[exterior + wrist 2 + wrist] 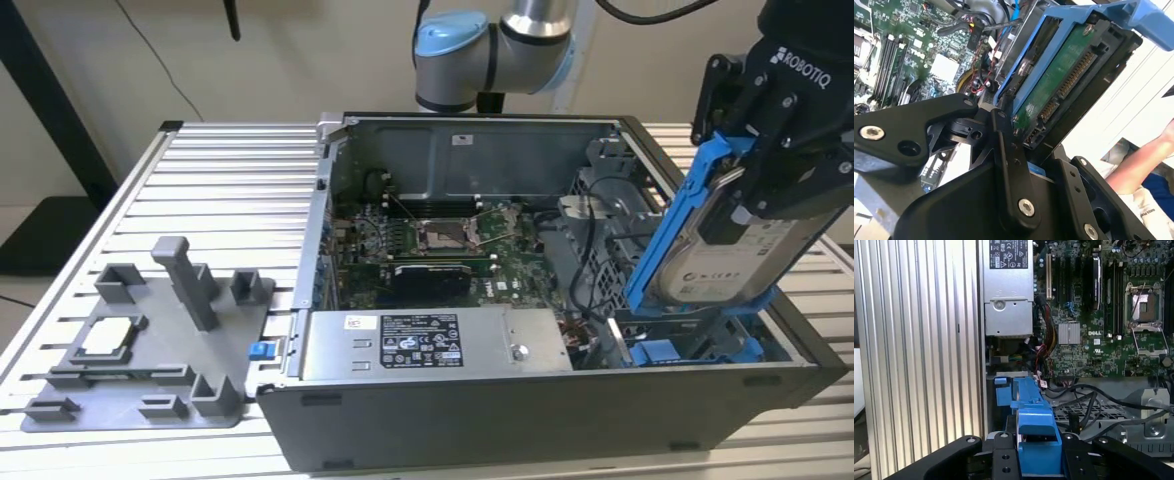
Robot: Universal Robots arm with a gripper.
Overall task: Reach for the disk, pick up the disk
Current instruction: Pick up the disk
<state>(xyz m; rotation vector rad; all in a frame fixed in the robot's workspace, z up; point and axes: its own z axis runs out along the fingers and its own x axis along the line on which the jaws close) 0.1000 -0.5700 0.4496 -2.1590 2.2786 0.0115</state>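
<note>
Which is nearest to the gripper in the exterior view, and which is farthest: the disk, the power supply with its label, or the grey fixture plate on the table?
1. The disk: clamped in the gripper, at the exterior view's right, tilted above the case.
2. The power supply: inside the case, along its front.
3. The grey fixture plate: outside the case, on the table at the exterior view's left.

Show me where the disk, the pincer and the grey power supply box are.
disk (750,262): exterior view, on its white label.
pincer (781,165): exterior view, where its black fingers clamp the disk.
power supply box (407,342): exterior view, on its labelled top.
</note>
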